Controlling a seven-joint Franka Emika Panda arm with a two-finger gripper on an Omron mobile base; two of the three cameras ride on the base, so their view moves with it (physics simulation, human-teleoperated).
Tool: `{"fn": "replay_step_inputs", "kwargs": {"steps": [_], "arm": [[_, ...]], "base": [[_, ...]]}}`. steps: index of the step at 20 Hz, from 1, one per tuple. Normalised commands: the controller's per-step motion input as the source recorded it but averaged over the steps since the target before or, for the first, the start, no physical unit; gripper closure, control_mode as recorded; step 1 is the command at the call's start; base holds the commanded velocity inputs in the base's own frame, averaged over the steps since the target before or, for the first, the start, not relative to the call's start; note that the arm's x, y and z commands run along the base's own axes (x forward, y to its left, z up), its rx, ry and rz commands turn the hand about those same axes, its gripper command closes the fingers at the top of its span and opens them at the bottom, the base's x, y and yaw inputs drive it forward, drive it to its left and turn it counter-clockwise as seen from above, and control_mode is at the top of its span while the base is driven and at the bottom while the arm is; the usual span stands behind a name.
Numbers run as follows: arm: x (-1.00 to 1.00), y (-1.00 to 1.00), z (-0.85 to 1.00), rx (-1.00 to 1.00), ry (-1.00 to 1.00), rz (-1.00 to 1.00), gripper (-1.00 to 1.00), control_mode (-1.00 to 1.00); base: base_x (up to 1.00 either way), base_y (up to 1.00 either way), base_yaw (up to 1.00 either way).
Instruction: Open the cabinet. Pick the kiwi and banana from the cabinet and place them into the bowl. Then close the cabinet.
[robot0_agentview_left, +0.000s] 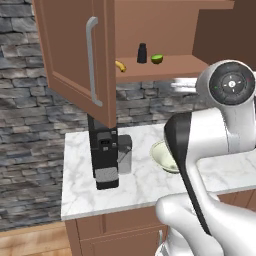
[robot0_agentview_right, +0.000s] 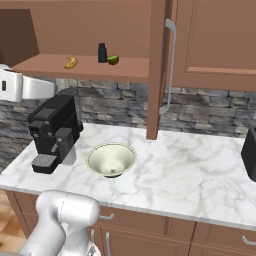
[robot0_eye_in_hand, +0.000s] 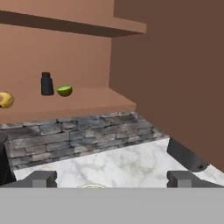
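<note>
The cabinet (robot0_agentview_left: 75, 55) hangs on the wall above the counter (robot0_agentview_right: 190, 175) with both doors swung open; the left door stands at 10 o'clock in the left base view, the right door (robot0_agentview_right: 159, 70) edge-on at 1 o'clock in the right base view, each with a long silver bar handle (robot0_agentview_left: 91, 60). On the counter, the coffee machine (robot0_agentview_right: 52, 132) stands at 9 o'clock in the right base view; the bowl (robot0_agentview_right: 111, 160) sits just beside it toward the centre, upright, nothing in it. On the cabinet's lower shelf three small things stand in a row – banana (robot0_agentview_right: 71, 62), black bottle (robot0_agentview_right: 102, 52), kiwi (robot0_agentview_right: 113, 60) – the kiwi just beside the bottle, the banana apart from both; the kiwi reads green here. In the hand view the gripper (robot0_eye_in_hand: 111, 179) sits at 6 o'clock – its two dark fingertips (robot0_eye_in_hand: 41, 178) spread fully apart, holding nothing; the shelf lies at 10 o'clock, well apart from them.
</note>
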Motion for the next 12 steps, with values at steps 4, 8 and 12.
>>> {"fn": "replay_step_inputs", "kwargs": {"steps": [4,8,12], "arm": [[0.02,-0.12,-0.10,-0.04,0.04,0.07,-1.00,-1.00],[0.08,-0.08,-0.13,-0.04,0.03,0.08,-1.00,-1.00],[0.26,-0.06,-0.08,-0.01,0.03,0.11,-1.00,-1.00]], "base": [[0.00,0.00,0.00],[0.00,0.00,0.00],[0.00,0.00,0.00]]}}
